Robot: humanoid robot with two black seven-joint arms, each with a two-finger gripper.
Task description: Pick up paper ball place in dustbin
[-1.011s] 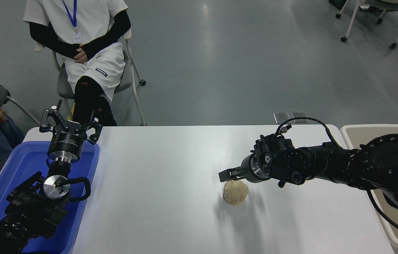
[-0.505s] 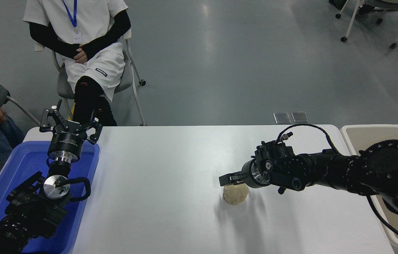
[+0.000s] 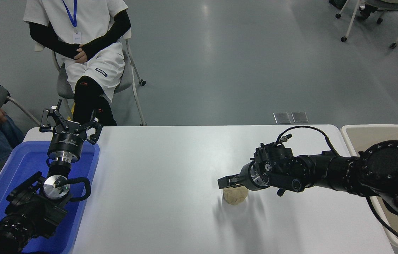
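Right tool (image 3: 227, 182) low over paper ball (image 3: 234, 196), covering its top; grip state indiscernible. Dustbin (image 3: 371, 129) cut off beyond ball. No legible writing

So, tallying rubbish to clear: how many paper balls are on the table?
1: the wrinkled tan paper ball lies on the white table, under the right tool.
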